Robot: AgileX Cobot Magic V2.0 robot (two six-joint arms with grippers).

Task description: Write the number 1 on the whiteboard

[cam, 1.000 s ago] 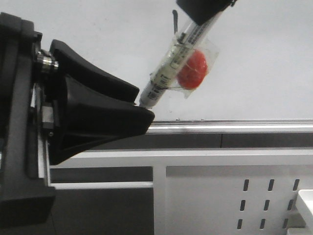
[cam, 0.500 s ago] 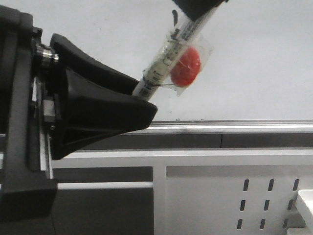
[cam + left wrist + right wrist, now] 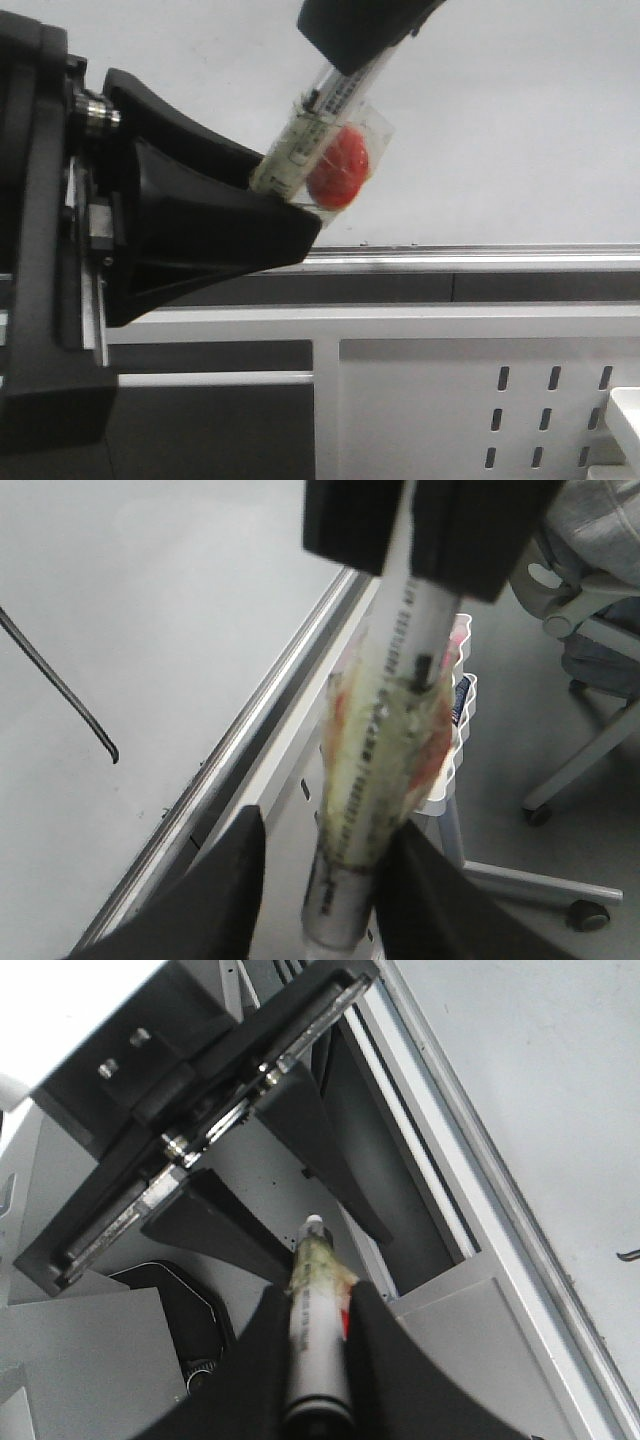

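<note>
Left gripper [image 3: 285, 205] at 9 o'clock in the front view — fingers spread wide, the marker [image 3: 300, 140] tip between them, not clamped. Right gripper [image 3: 315, 1330] enters from 12 o'clock, fingers closed on the marker's barrel, red magnet [image 3: 338, 170] taped alongside. The number 1 [image 3: 60, 685] sits on the whiteboard [image 3: 520, 120] — thin black stroke above the silver rail [image 3: 480, 258].
</note>
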